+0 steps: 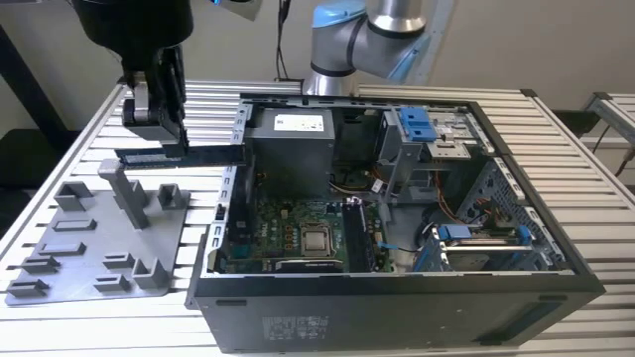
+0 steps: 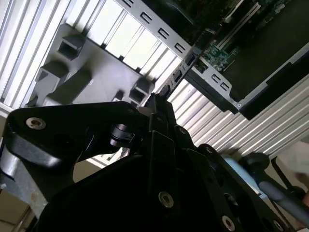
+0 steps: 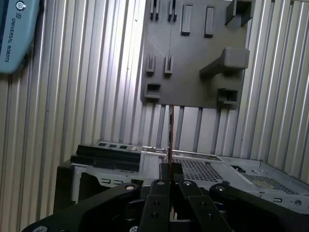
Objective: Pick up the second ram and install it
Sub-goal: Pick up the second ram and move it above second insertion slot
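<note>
Plainly, in the upper left of the exterior view we saw the gripper [image 1: 160,141] hanging from the black wrist, its two fingers pressed together on the second ram [image 1: 208,154]. The stick lay roughly level and lengthwise across the frame, pinched near its middle. Its right end reached toward the side wall of the open computer case [image 1: 555,245]. We could not tell whether that end touched the wall. Below the stick, in the lower left of that frame, sat the grey fixture tray [image 1: 59,290] on the slatted table [image 1: 89,126], and its tall upright post [image 1: 129,195] rose toward the stick without visibly meeting it. Inside the case the green motherboard [image 1: 273,234] lay flat in the middle of the frame with the square silver processor [image 1: 317,240] on it. A grey power supply box [image 1: 297,141] stood behind the board, and a blue bracket [image 1: 417,123] sat toward the upper right. The arm's grey and pale blue base [image 1: 362,33] stood at the top centre. In the first wrist view we saw the stick edge-on as a thin line running out from between the closed fingertips [image 3: 164,170], with the tray beyond it and the rim of the case close to the fingers.
</note>
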`<state>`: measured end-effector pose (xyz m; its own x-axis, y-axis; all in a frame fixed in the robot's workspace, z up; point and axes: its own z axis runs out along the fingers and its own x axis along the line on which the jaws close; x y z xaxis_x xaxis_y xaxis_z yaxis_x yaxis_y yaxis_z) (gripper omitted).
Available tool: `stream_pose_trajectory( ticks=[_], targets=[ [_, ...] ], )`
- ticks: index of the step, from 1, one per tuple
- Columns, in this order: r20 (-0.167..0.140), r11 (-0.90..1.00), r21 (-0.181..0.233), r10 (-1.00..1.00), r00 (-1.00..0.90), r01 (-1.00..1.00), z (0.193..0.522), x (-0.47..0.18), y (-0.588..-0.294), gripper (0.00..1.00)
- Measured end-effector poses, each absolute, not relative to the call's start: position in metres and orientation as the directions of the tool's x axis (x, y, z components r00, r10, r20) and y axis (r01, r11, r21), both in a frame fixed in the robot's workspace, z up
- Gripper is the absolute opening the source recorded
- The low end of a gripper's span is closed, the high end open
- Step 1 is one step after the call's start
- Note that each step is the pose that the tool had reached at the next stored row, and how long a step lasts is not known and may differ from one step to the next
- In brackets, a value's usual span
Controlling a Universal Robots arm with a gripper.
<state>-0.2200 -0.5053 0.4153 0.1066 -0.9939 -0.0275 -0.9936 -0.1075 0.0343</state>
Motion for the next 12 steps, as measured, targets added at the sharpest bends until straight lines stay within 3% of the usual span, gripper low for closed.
stream_pose_trajectory(
  ticks=[12],
  targets=[
    [-0.028, -0.107, 0.039, -0.994, 0.106, -0.993, 0.415, -0.165, -0.505, 0.13]
  ],
)
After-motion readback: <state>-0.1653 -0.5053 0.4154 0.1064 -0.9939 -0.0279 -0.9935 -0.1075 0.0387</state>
